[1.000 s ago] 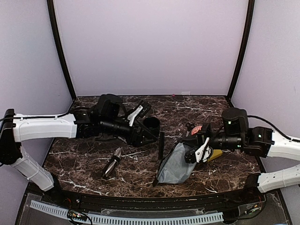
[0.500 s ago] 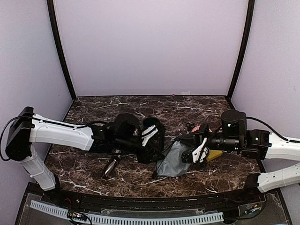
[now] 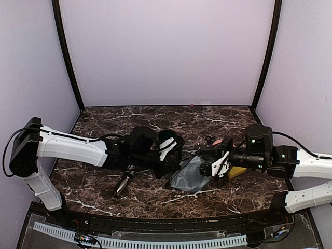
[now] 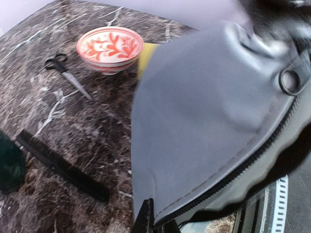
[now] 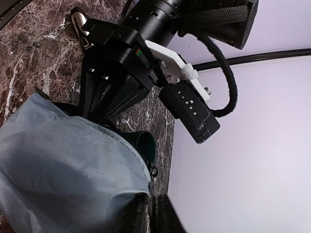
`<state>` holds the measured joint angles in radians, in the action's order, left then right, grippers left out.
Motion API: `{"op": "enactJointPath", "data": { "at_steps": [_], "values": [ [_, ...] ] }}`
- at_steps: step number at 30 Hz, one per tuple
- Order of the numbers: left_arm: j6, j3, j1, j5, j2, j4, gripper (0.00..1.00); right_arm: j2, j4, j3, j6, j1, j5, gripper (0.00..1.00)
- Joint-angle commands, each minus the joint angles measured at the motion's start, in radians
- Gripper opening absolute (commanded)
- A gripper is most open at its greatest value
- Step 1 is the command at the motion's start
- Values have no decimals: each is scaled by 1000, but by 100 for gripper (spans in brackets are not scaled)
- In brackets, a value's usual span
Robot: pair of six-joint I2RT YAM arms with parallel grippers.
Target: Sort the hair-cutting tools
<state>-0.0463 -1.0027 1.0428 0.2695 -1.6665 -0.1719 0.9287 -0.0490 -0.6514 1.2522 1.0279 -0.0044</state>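
A grey zip pouch [image 3: 191, 175] hangs between both grippers over the middle of the table. My left gripper [image 3: 178, 163] is shut on its zipper edge [image 4: 228, 179], fingertips pinched at the bottom of the left wrist view [image 4: 158, 221]. My right gripper [image 3: 210, 167] is opening at the opposite edge, letting go of the fabric [image 5: 154, 216]. One pair of dark-handled scissors [image 4: 65, 73] and the black comb [image 4: 60, 165] lie flat on the marble. The silver-and-black clipper [image 3: 124, 182] lies to the left, near the front.
A red-and-white patterned bowl [image 4: 110, 46] stands beside the scissors, with a yellow object [image 3: 237, 171] next to it. The dark green cup [image 5: 146, 145] stands just behind the pouch. The left arm stretches across the table's middle.
The left arm swung right from the cup to the pouch and its jaws shut on the zipper edge. The pouch's lower edge has risen and moved slightly left. The right gripper shifted slightly left.
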Motion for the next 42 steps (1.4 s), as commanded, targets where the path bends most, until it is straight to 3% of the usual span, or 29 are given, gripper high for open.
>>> {"op": "enactJointPath", "data": {
  "at_steps": [1,4,7,12,15,19,22,29,42],
  "values": [
    [-60,-77,2,-165,60,154,0,-26,-63,30,-86,5,79,34],
    [-91,-124,2,-287,81,285,0,-46,-128,28,-182,-9,108,57],
    [-96,-170,2,-362,68,404,0,-32,-196,-45,-385,-36,55,62],
    [-104,-169,3,-372,60,434,0,76,-268,-176,-766,-133,-137,53],
    [-115,-160,6,-361,62,414,0,136,-308,-233,-862,-156,-215,48],
    [-135,-168,12,-375,53,413,0,249,-381,-364,-982,-179,-303,49],
    [-154,-174,21,-378,52,409,0,282,-388,-397,-1007,-181,-369,57],
    [-163,-178,51,-379,49,390,0,311,-347,-358,-1031,-179,-361,73],
    [-178,-199,79,-343,35,364,0,381,-368,-312,-1015,-180,-333,74]
  ]
}}
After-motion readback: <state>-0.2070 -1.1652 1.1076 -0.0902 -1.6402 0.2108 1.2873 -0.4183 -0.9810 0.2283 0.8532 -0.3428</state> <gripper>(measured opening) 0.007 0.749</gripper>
